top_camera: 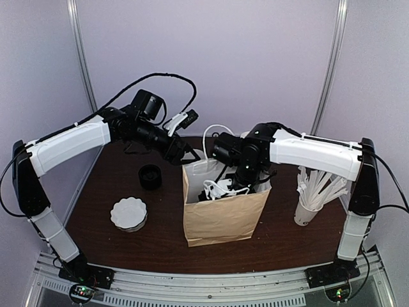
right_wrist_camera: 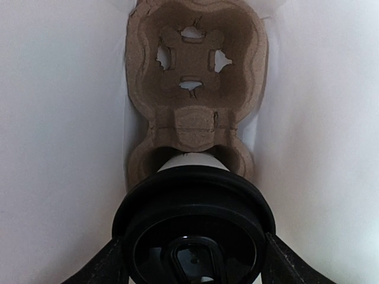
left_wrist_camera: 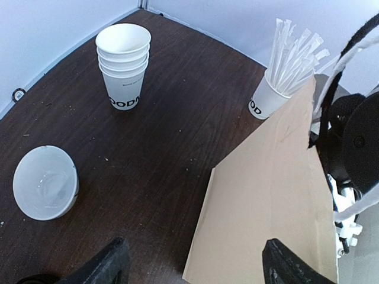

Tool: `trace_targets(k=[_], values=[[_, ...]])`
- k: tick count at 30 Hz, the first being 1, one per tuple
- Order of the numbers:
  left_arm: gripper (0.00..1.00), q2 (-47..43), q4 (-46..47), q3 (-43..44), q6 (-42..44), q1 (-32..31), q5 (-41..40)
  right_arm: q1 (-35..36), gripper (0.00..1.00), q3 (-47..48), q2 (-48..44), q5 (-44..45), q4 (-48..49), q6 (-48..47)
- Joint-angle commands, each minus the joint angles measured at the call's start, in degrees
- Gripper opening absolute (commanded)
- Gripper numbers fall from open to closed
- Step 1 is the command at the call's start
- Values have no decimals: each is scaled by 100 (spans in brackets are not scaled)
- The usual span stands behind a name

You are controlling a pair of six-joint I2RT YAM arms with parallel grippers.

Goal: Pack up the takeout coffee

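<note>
Inside the paper bag (top_camera: pixel 220 220) | right gripper (right_wrist_camera: pixel 192 263): jaws grasp the takeout coffee (right_wrist_camera: pixel 192 207) at the carrier (right_wrist_camera: pixel 189 59) well — likely seating it upright | left gripper (left_wrist_camera: pixel 198 266): jaws spread, empty.

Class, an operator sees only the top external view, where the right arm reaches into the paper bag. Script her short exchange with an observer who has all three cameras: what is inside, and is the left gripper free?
Operator: I can't see into the bag. Is the coffee in there?
Observer: Yes. The right wrist view shows the takeout coffee, black lid on, in the near socket of a cardboard carrier.
Operator: Is the left gripper holding anything?
Observer: No. Its own camera shows the fingers wide apart with nothing between them.
</note>
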Motion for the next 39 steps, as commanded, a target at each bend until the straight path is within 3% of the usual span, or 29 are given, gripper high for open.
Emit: trace_targets(k=[1, 5, 7, 8, 23, 31, 39], values=[[81, -117, -46, -31, 117, 48, -86, -1, 72, 527, 47, 203, -147, 28], [81, -85, -62, 3, 110, 48, -35, 26, 82, 801, -21, 247, -276, 23], [81, -73, -78, 34, 100, 48, -21, 26, 98, 884, -43, 244, -325, 45], [81, -72, -80, 53, 102, 48, -8, 33, 99, 919, -54, 240, -343, 51], [82, -437, -802, 346, 581, 48, 107, 44, 99, 1587, -304, 192, -857, -39], [82, -626, -1215, 684, 717, 48, -410, 35, 100, 2332, -388, 274, -1152, -198], [84, -365, -1551, 1203, 665, 41, 792, 22, 100, 3081, -537, 267, -1502, -299]])
